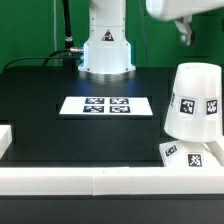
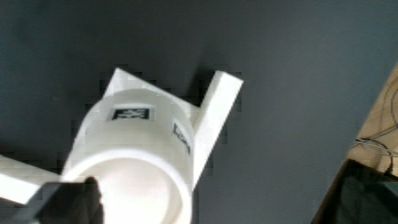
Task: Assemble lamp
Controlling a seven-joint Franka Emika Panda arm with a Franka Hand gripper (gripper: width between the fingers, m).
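The shade (image 1: 193,100) stands upright at the right of the exterior frame, axis vertical, narrow end up, upon the base (image 1: 189,155). The tool (image 1: 186,34) hangs above at upper right; whether it is wide or narrow I cannot tell.

table (image 1: 40,130): black | marker board (image 1: 107,105) flat mid-table | shade (image 1: 192,100) atop base (image 1: 190,154)

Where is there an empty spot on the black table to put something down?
The widest bare patch of table lies on the exterior view's left, between the marker board and the white rail. A strip between the marker board and the robot base is also bare. The exterior view's right is crowded: the shade stands by the square base.
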